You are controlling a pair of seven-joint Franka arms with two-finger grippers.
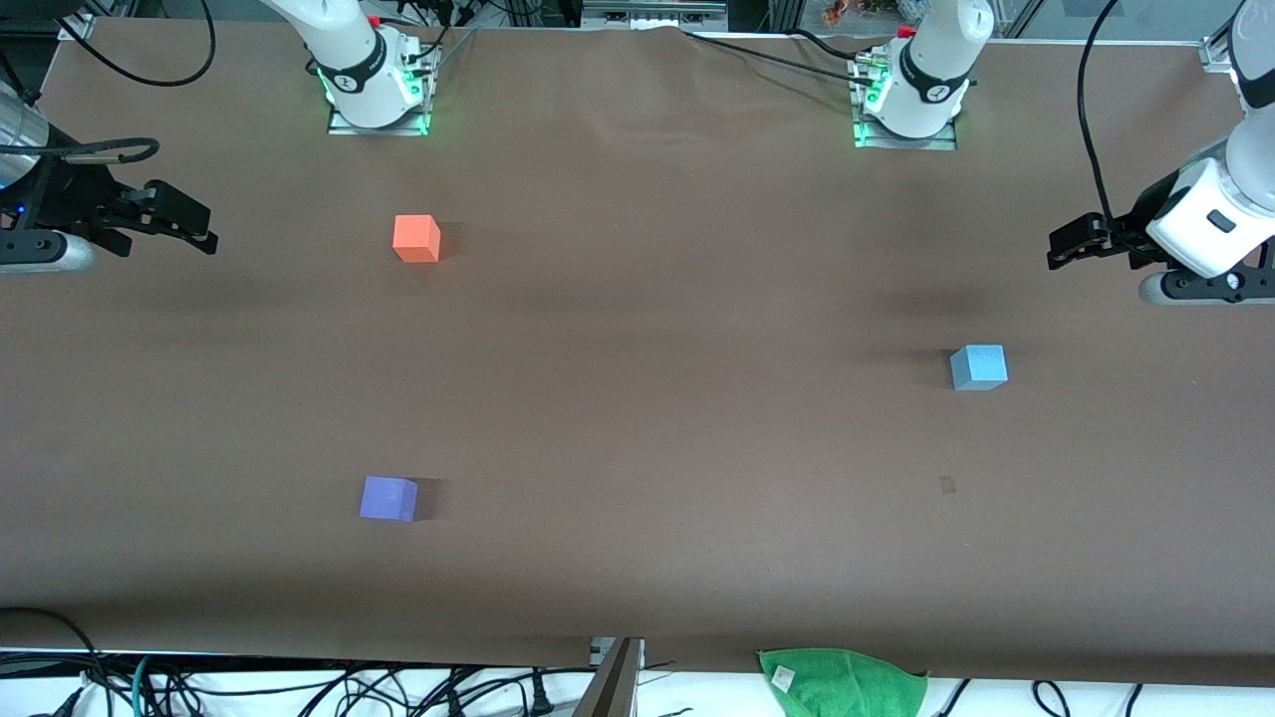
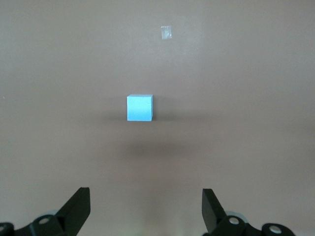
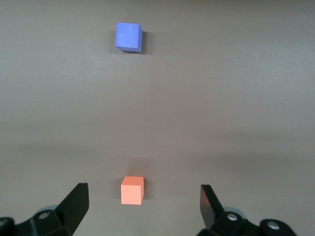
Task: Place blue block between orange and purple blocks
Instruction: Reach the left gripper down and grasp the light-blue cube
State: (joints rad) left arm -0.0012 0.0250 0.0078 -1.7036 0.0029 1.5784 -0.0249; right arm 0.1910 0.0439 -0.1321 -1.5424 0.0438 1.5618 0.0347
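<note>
While both arms wait raised at the two ends of the brown table point(image 1: 637, 329), we see nothing in either grasp. Our left gripper point(image 1: 1058, 246) hangs over the left arm's end, its fingers point(image 2: 76, 209) spread wide and empty. Our right gripper point(image 1: 204, 234) hangs over the right arm's end, equally released, fingers point(image 3: 74, 204) well apart. A green cloth point(image 1: 842, 682) lies at the table edge nearest the front camera. The blue block point(image 1: 979, 366) sits alone toward the left arm's end. The orange block point(image 1: 416, 238) and the purple block point(image 1: 388, 498) stand well apart toward the right arm's end, the purple one nearer the front camera. A small tape scrap point(image 1: 947, 485) lies near the blue block.
</note>
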